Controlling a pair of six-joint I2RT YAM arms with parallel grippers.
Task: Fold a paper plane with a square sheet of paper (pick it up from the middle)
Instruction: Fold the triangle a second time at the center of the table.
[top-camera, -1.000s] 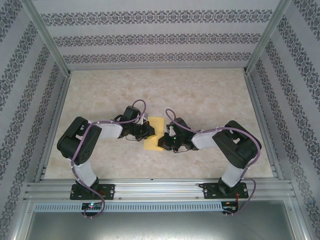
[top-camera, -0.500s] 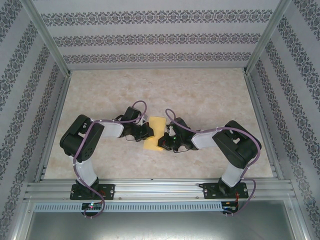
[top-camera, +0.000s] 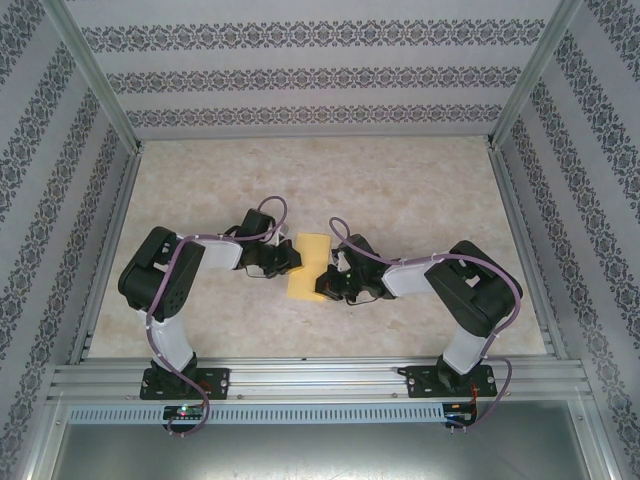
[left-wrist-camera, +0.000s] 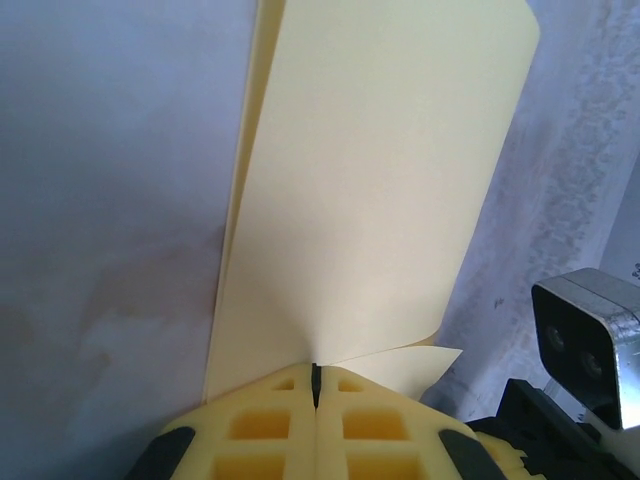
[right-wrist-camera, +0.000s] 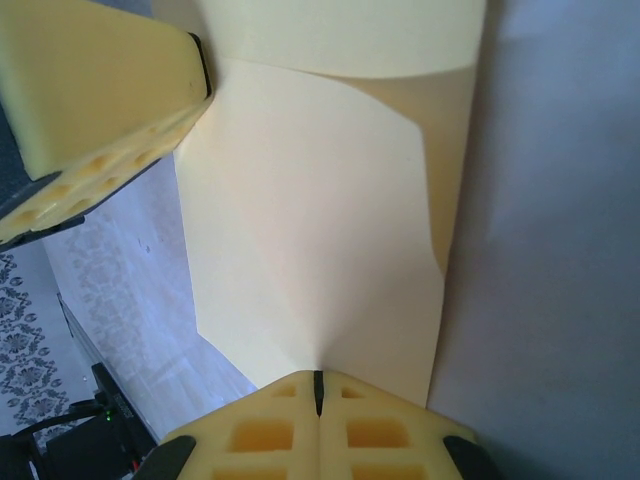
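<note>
Grip: your left gripper (left-wrist-camera: 315, 385) holds nothing, its closed fingers press and slide on the square sheet of paper (left-wrist-camera: 370, 180); your right gripper keeps the sheet in place | Risk: uneven motion could skew the crease.

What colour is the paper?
The sheet of paper is plain pale yellow, best seen in the left wrist view.

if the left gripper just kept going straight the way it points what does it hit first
The square sheet of paper it presses on, which stretches ahead of the left gripper. The right gripper sits off to one side and would probably be missed, though depth is unclear.
</note>
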